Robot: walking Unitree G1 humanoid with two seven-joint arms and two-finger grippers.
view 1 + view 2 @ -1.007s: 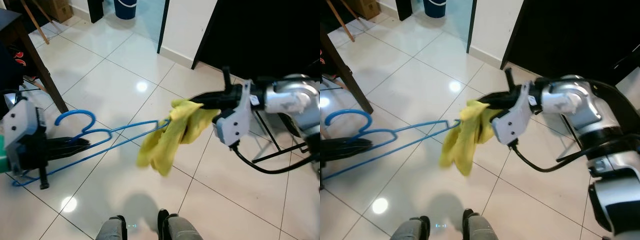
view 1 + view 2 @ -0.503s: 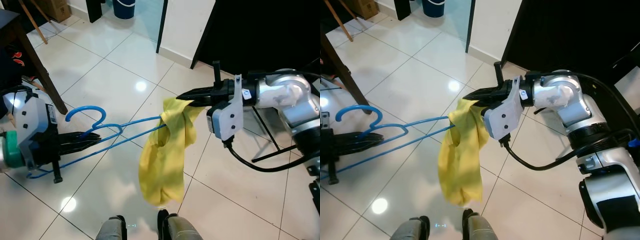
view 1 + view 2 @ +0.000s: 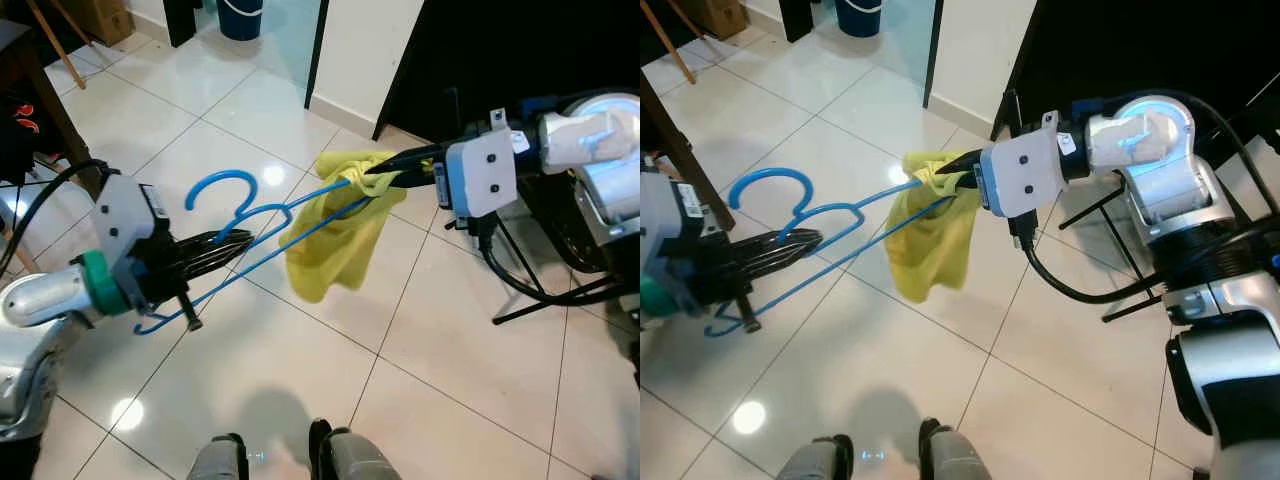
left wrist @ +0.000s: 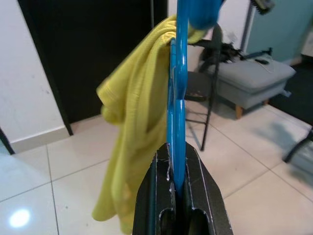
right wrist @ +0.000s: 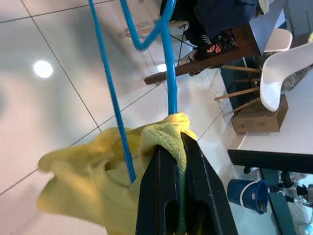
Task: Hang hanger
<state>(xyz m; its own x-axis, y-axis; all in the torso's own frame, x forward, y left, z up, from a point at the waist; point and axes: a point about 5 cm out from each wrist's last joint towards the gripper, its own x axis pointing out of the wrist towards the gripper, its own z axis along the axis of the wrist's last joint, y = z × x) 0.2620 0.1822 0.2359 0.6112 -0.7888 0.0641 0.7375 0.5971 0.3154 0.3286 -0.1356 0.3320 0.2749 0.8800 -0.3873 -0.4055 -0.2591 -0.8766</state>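
Gripping blue hanger [image 3: 262, 232], left claw [image 3: 215, 250] clamped; right claw [image 3: 952, 167] pinches yellow cloth [image 3: 335, 235].

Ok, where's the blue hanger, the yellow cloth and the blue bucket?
blue hanger [image 3: 222, 182], left eye view, in the left gripper.
yellow cloth [image 3: 335, 255], left eye view, hanging middle.
blue bucket [image 3: 858, 17], right eye view, its side.

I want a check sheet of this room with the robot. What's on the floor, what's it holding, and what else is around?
Surface: glossy white tiled floor, light spots reflected.
Job's things: blue hanger held in the air; yellow cloth draped over its far end.
Clutter: nothing seen on the nearby tiles.
Grippers: left gripper shut on the hanger's bar; right gripper shut on the yellow cloth at the hanger's end.
Cables: black cable looping under the right arm.
Surroundings: blue bin, wooden table leg, dark doorway, grey footstool.
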